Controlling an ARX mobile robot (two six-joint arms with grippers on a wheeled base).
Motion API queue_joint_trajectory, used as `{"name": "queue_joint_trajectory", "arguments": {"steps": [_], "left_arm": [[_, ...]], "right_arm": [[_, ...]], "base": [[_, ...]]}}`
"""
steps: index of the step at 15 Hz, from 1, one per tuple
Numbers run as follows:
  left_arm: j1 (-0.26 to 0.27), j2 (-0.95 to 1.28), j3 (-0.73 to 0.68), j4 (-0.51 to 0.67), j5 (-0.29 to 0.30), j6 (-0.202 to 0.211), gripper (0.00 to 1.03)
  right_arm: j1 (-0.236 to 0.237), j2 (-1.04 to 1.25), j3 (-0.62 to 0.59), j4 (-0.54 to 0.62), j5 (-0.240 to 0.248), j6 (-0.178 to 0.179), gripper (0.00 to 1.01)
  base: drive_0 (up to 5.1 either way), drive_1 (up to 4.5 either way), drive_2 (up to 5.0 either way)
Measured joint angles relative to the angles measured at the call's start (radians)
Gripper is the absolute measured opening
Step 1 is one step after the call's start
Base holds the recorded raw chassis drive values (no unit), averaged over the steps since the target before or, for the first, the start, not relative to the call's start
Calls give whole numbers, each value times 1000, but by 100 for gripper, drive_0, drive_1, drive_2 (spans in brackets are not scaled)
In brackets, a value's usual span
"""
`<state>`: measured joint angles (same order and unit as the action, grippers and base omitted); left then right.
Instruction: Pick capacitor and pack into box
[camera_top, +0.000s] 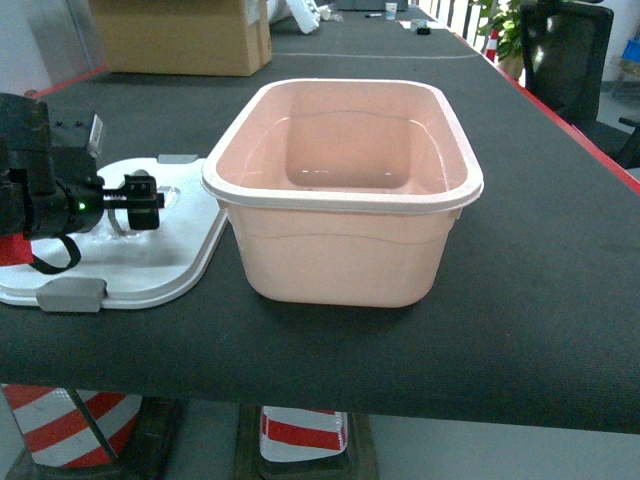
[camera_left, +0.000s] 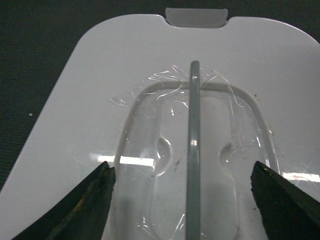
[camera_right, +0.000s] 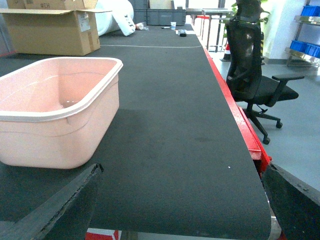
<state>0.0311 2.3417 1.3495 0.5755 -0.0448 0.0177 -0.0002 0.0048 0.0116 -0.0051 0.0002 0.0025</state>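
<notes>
Even, bright indoor light from overhead in all three views. Head view: the box (camera_top: 345, 190) casts a soft, short shadow on the counter (camera_top: 540, 300) along its base at 6 o'clock; its inner floor shows a pale sheen. The far background at 12 o'clock is slightly washed out. Left wrist view: the lid (camera_left: 100, 100) is evenly exposed, with two bar-shaped glare reflections at 8 and 4 o'clock and glints on crinkled film (camera_left: 150, 90); the left pincer (camera_left: 182, 200) fingertips are blurred at the lower corners. Right wrist view: sharp mid-distance, daylight-bright at 1 o'clock; right pincer (camera_right: 180, 210) fingertips soft at both lower corners.
</notes>
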Motion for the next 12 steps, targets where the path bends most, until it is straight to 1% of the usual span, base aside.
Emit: {"name": "queue_joint_trajectory", "arguments": {"steps": [2,6,7,10,12], "left_arm": [[-8,14,22,-7,-4,8,57],[-1,68,63,-3,-7,14,7],[3,76,71,3,-3,16,2],[2,82,71,37,1,19,2],[3,80,58,56,-12,21,2]], "right_arm": [[0,0,0,0,0,0,98],[0,0,0,0,0,0,98],[0,0,0,0,0,0,98],[0,0,0,0,0,0,98],[0,0,0,0,0,0,98]], "base": [[0,0,0],[0,0,0],[0,0,0],[0,0,0],[0,0,0]]}}
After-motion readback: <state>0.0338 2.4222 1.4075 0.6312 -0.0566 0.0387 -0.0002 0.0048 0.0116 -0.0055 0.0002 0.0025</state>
